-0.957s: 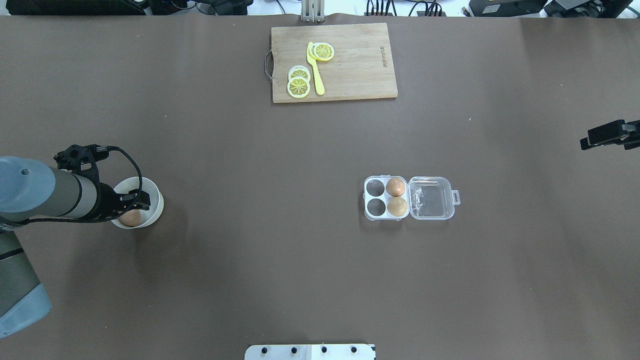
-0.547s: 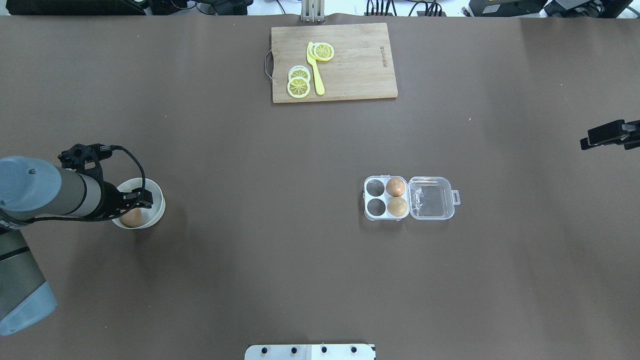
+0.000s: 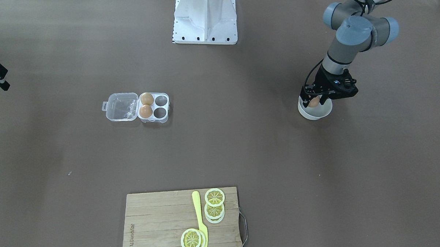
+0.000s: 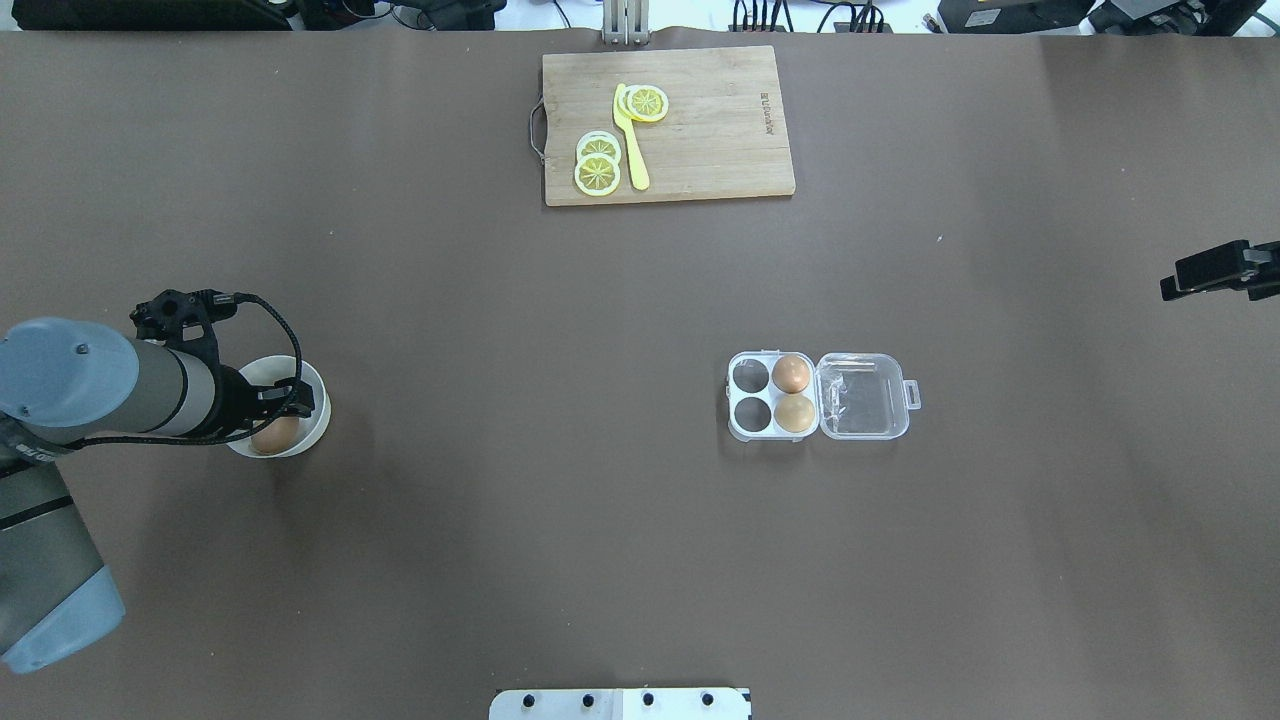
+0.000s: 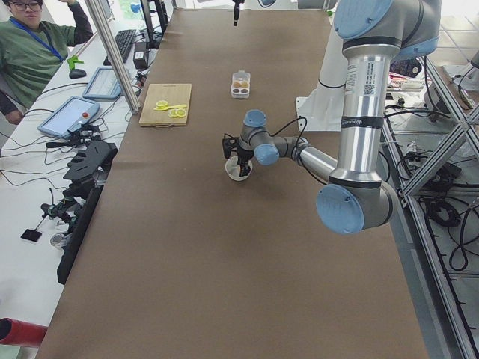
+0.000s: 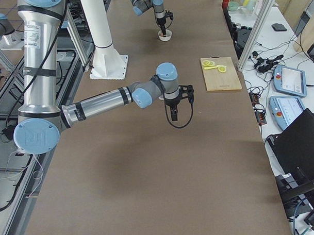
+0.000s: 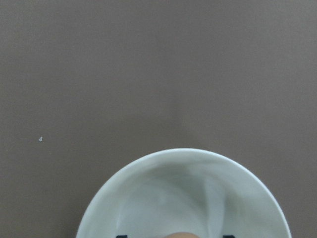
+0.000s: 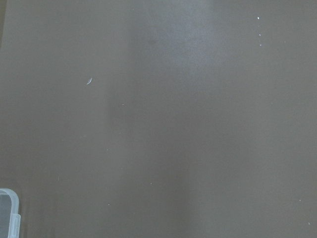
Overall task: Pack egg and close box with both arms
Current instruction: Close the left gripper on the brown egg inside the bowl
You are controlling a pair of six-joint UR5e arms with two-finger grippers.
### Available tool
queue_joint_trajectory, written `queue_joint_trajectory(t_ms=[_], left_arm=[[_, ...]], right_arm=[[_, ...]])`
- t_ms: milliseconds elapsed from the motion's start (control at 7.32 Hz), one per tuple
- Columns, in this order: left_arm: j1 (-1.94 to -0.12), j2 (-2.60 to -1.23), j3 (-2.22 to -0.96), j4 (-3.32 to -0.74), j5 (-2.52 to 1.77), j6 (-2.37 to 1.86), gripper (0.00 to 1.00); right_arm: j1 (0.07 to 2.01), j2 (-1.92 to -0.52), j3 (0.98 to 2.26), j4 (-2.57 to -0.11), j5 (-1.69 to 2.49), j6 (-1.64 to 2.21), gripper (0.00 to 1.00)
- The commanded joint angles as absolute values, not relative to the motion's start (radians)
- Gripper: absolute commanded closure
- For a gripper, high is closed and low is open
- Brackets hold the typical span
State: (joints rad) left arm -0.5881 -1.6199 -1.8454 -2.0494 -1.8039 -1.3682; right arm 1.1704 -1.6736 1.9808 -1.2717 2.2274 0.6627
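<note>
At the bottom edge of the overhead view sits the white pedestal [image 4: 620,703] on the brown table [image 4: 500,450]. Up the left side, the left arm [image 4: 100,390] reaches in to a white bowl [image 4: 312,425] at middle left. The left gripper [image 3: 315,99] points down into the bowl, its jaws standing on either side of the egg [image 4: 275,435], which lies in the bowl's lower part. The wrist view shows only the fingertips and a sliver of egg, so it cannot be told whether the jaws grip it. Right of centre lies the box [image 4: 752,393], its lid [image 4: 865,397] folded open flat to the right. Its two left cups are empty, and the two by the hinge hold a darker egg [image 4: 791,374] above a paler egg [image 4: 795,413]. At the right edge, well apart from the box, the right gripper [image 4: 1215,268] hangs over bare table, and its jaws cannot be made out. At top centre, a wooden cutting board [image 4: 720,150] carries lemon slices [image 4: 597,172] and a yellow knife [image 4: 632,150].
</note>
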Motion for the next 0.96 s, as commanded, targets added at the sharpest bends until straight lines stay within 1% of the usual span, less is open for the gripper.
queue_joint_trajectory(t_ms=[0, 137, 273, 547, 820], left_arm=[[-0.575, -1.621, -1.847, -2.049, -1.802, -1.342, 0.29], [-0.577, -1.62, -1.85, -2.049, -1.802, -1.309, 0.29], [-0.577, -1.621, -1.851, -2.051, -1.802, -1.307, 0.35], [-0.575, -1.621, -1.855, -2.051, -1.802, -1.29, 0.53], [-0.578, -1.621, -1.856, -2.051, -1.804, -1.263, 0.53]], right_arm=[[1.17, -1.674, 1.98, -1.272, 2.227, 0.663, 0.0], [1.17, -1.674, 1.98, -1.272, 2.227, 0.663, 0.0], [1.17, -1.674, 1.98, -1.272, 2.227, 0.663, 0.0], [1.17, -1.674, 1.98, -1.272, 2.227, 0.663, 0.0], [1.17, -1.674, 1.98, -1.272, 2.227, 0.663, 0.0]])
